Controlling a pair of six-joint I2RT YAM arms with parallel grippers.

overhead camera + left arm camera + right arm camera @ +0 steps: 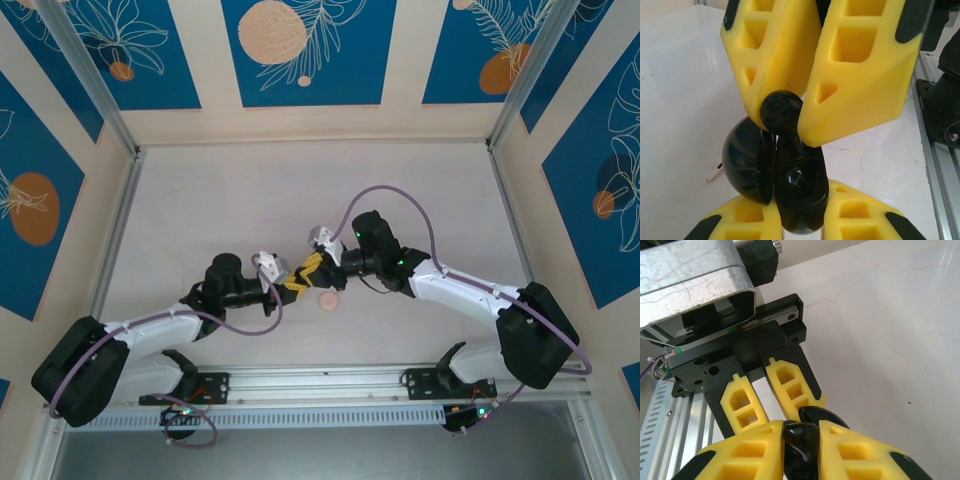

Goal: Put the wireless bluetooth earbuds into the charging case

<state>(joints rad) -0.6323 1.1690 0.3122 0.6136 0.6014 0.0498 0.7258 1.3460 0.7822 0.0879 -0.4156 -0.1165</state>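
right gripper (783, 121) pinches a tiny black earbud (782, 106) just above the open round glossy black case (742, 161) clamped in left gripper (797, 215); not yet seated.

A pale, faintly marbled table (230, 200) fills the middle. Cream walls stand at its far side and both flanks, hung with blue panels (300, 50) bearing white leaf outlines and orange circles (272, 32). A slanted metal post (88, 75) rises from each far corner. Along the near edge runs a silver rail (320, 380), with a perforated strip (300, 415) just below it.
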